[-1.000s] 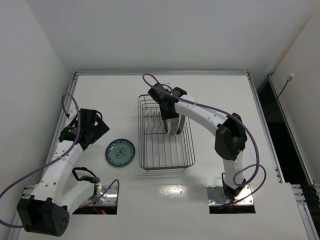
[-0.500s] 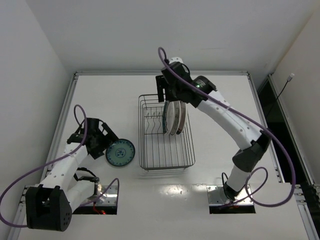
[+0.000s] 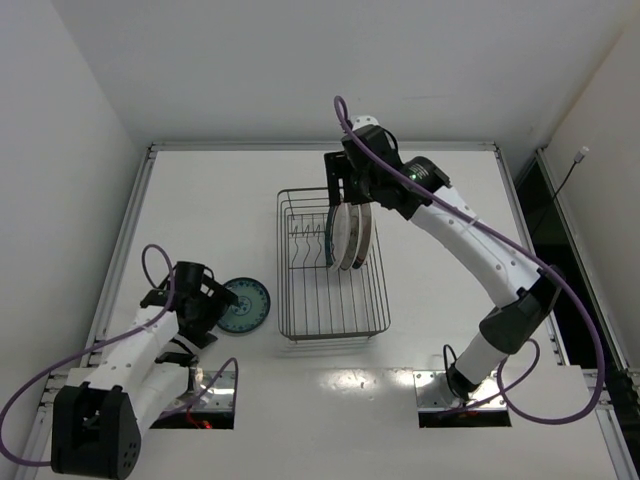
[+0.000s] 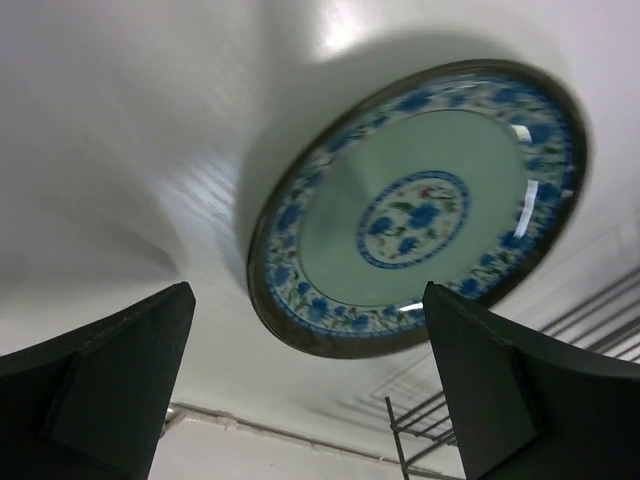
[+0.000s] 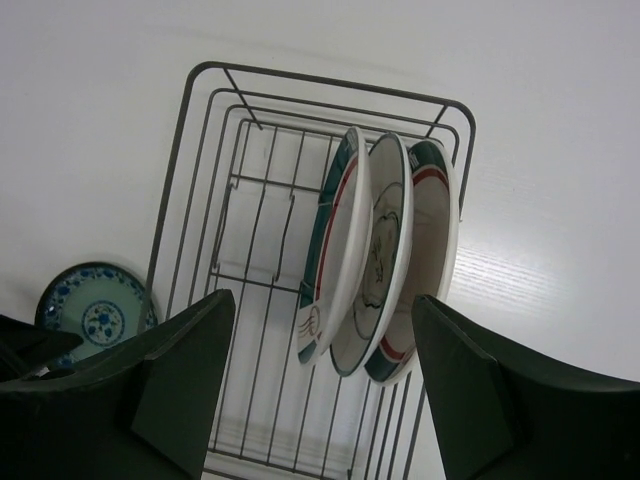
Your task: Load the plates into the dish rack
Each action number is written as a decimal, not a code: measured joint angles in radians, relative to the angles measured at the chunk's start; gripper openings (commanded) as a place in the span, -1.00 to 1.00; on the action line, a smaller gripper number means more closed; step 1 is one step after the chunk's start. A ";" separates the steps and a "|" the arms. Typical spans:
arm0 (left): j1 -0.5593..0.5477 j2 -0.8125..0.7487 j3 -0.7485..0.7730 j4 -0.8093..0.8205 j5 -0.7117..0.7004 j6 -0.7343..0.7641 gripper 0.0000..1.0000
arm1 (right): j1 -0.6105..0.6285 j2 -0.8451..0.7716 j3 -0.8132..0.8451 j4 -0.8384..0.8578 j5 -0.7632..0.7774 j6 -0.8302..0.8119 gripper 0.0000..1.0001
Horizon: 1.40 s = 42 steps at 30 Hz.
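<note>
The small patterned teal plate (image 3: 247, 305) lies flat on the table left of the dish rack (image 3: 335, 335). My left gripper (image 3: 208, 308) is open and low at the plate's left edge. In the left wrist view the plate (image 4: 415, 205) fills the upper middle, its near rim between my open fingers (image 4: 305, 335). Three plates (image 3: 348, 235) stand upright in the rack: two with green-and-red bands (image 5: 335, 250) (image 5: 432, 235) and a pale one (image 5: 380, 250) between them. My right gripper (image 3: 338, 185) is open and empty above the rack's far end (image 5: 322, 298).
The rack's upright tines (image 5: 255, 230) left of the standing plates hold nothing. A rack corner (image 4: 395, 430) shows just beyond the teal plate. White walls enclose the table at the left and back. A raised rim (image 3: 140, 210) edges the table.
My left gripper has swung down and toward the near side, ending low against the teal plate's edge. My right gripper has risen off the racked plates, which stay standing.
</note>
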 measured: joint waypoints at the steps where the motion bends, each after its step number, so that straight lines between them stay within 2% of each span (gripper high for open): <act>1: -0.002 0.001 -0.025 0.017 0.007 -0.019 0.91 | -0.005 0.000 -0.003 0.001 -0.004 0.000 0.38; 4: -0.007 0.014 -0.067 0.063 0.034 -0.076 0.80 | -0.016 -0.008 -0.010 0.008 -0.013 -0.003 0.38; 8: -0.014 0.056 -0.081 0.146 0.079 -0.123 0.53 | -0.031 -0.036 -0.016 0.012 -0.018 -0.005 0.38; 9: -0.015 0.073 -0.081 0.170 0.090 -0.132 0.26 | -0.036 -0.047 -0.020 0.015 -0.018 -0.005 0.38; 12: -0.018 0.121 -0.089 0.245 0.115 -0.153 -0.21 | -0.048 -0.076 -0.034 0.019 -0.021 -0.006 0.38; 13: -0.018 0.134 -0.094 0.280 0.117 -0.153 -0.48 | -0.054 -0.083 -0.037 0.019 -0.022 -0.006 0.38; 16: -0.018 0.173 -0.105 0.361 0.132 -0.166 -0.84 | -0.063 -0.092 -0.046 0.021 -0.023 -0.007 0.38; 18: -0.018 0.184 -0.113 0.418 0.132 -0.169 -1.00 | -0.066 -0.092 -0.051 0.021 -0.027 -0.008 0.38; 24: -0.003 0.223 -0.115 0.542 0.138 -0.171 -1.00 | -0.076 -0.095 -0.069 0.021 -0.045 -0.014 0.38; 30: 0.023 0.167 -0.069 0.526 0.103 -0.158 -1.00 | -0.085 -0.110 -0.129 0.069 -0.119 -0.028 0.40; 35: 0.064 0.097 0.105 0.466 0.056 -0.120 -1.00 | -0.113 -0.124 -0.257 0.198 -0.335 -0.025 0.50; 38: 0.074 0.074 0.232 0.458 0.043 -0.090 -1.00 | -0.142 -0.128 -0.355 0.297 -0.483 0.005 0.64; 42: 0.076 0.058 0.330 0.460 0.070 -0.066 -1.00 | -0.183 -0.109 -0.470 0.478 -0.714 0.099 0.64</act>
